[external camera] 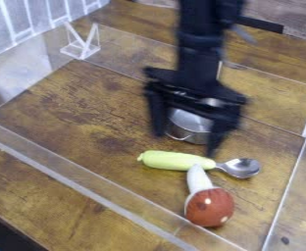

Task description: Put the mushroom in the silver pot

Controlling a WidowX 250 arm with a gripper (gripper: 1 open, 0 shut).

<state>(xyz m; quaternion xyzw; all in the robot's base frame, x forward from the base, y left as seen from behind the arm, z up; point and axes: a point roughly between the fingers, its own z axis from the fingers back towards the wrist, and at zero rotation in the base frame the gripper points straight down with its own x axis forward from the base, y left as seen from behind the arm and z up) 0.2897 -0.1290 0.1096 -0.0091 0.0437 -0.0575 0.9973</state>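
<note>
Gripper (195,120) hangs pointing straight down, jaws spread wide with nothing between them. It sits in front of the silver pot (192,125), so I see only part of the pot's rim and wall between and beside the fingers.

The mushroom (206,196) lies on the wooden table (77,108), below the gripper and slightly to its right in the camera view, nearer the camera, well apart from the fingertips. Red-brown cap points toward the camera; white stem runs up and a little left toward the gripper, so the long axis is nearly in line with the direction I have to travel. My read: come toward the camera, then drop, jaws straddling across the stem or cap.

Clutter close by: a yellow-green vegetable (176,160) lies crosswise just beyond the stem tip, and a metal spoon (238,168) is just beside the stem on the right. Both crowd the stem end; the cap end looks freer. A clear low wall (117,201) bounds the near edge.
</note>
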